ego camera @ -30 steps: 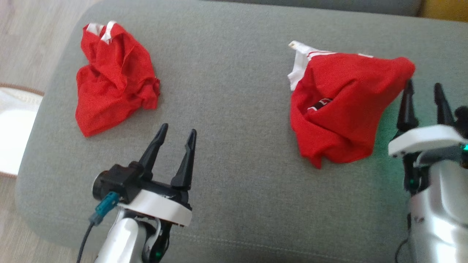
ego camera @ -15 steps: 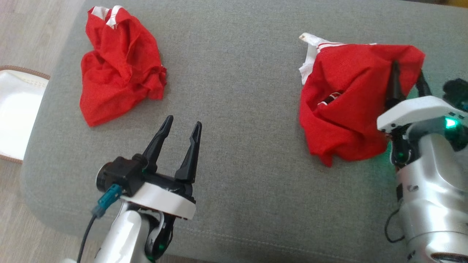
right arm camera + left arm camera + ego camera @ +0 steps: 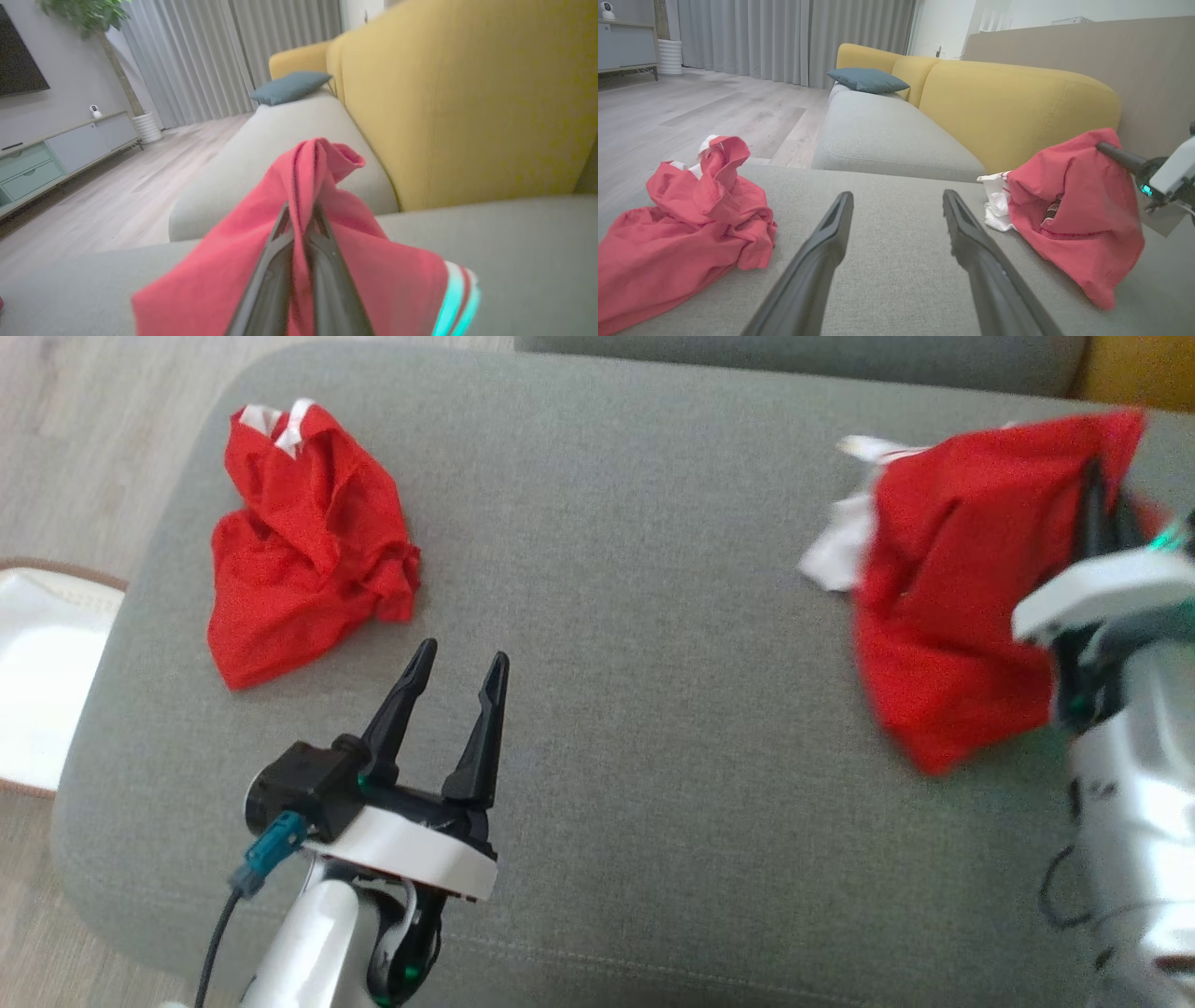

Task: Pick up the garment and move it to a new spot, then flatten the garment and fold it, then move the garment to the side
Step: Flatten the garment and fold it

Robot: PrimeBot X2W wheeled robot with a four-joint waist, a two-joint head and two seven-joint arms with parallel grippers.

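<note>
Soft, even daylight fills the head view, and the grey seat cushion (image 3: 635, 616) carries only faint shadows under the cloth. At the left edge a white mat (image 3: 37, 681) is blown out to glare. The right side is smeared: the garment (image 3: 943, 616) and the right claw (image 3: 1102, 485) lack crisp edges, while the left claw (image 3: 464, 651) is sharp. In the left wrist view colours look washed and the near fingers (image 3: 817, 266) are soft. The right wrist view is dimmer and blurred throughout, with a teal glow on the garment's lower right edge.
</note>
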